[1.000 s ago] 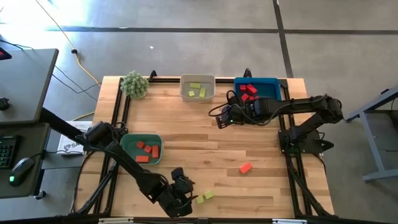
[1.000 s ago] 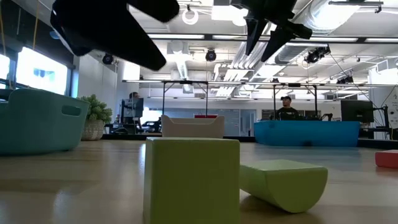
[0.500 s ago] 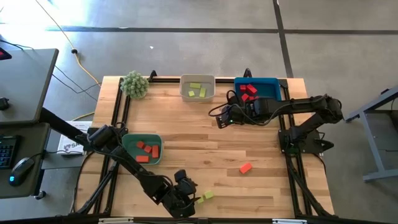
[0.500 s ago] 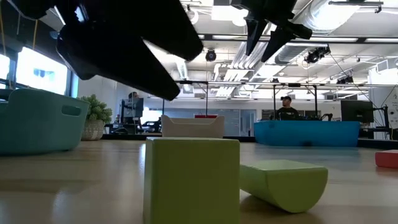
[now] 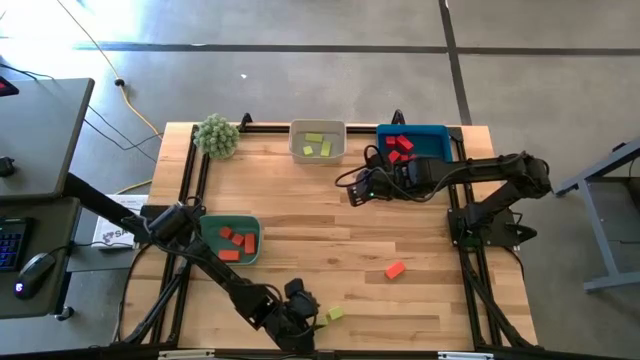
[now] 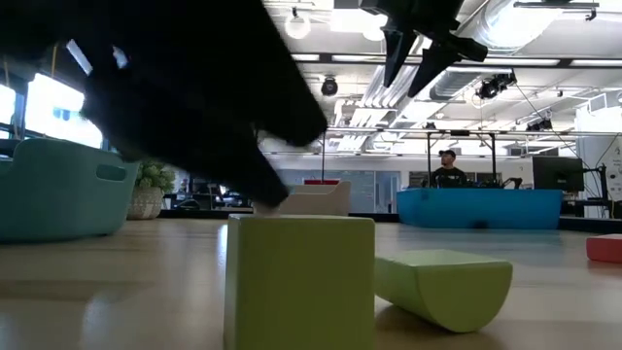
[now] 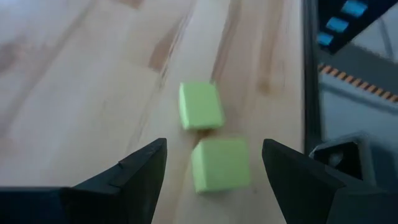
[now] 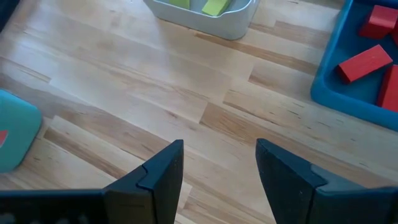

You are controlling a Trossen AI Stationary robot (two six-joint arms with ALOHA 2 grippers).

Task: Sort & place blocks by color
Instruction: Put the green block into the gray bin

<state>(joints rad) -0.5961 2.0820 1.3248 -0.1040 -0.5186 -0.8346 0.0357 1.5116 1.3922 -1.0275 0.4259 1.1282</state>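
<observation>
A dark, blurred mass of the left arm [image 6: 185, 97] fills the low view's upper left, hiding the room behind it and part of the pale tray [image 6: 316, 197]; the teal tray [image 6: 58, 187] and an orange block [image 6: 604, 248] are cut by the frame edges. From above, the left gripper [image 5: 298, 318] partly covers one yellow-green block; its neighbour [image 5: 332, 314] shows clearly.

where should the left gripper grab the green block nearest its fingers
Take the nearer green block across its two flat side faces, coming down from above with the left gripper, whose open fingers already stand either side of it. It lies flat on the table. The second green block sits close beyond one corner, so keep the fingers off that end.
</observation>
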